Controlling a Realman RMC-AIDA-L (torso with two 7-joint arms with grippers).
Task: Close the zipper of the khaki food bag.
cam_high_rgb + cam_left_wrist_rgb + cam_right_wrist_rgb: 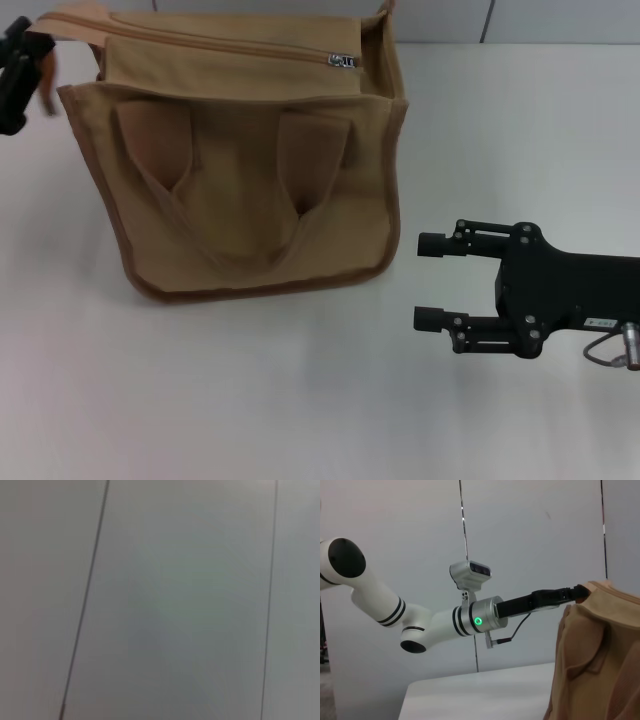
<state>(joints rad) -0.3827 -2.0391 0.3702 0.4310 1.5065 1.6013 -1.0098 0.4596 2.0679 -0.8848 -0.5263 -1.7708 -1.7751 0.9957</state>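
Head view: the khaki food bag (250, 170) stands on the white table (300, 400). Its zipper (225, 44) runs across the top panel, and the silver slider (344, 61) sits almost at the bag's right end, so the closing looks all but done. The left claw (20, 75) is at the bag's upper left corner; whether it grips the fabric, I cannot tell. The right claw (432, 281) hovers beside the bag's lower right corner, fingers spread, empty.

Left wrist view: only wall panels.

Right wrist view: the left claw (575, 593) meets the bag's (600, 655) top edge.
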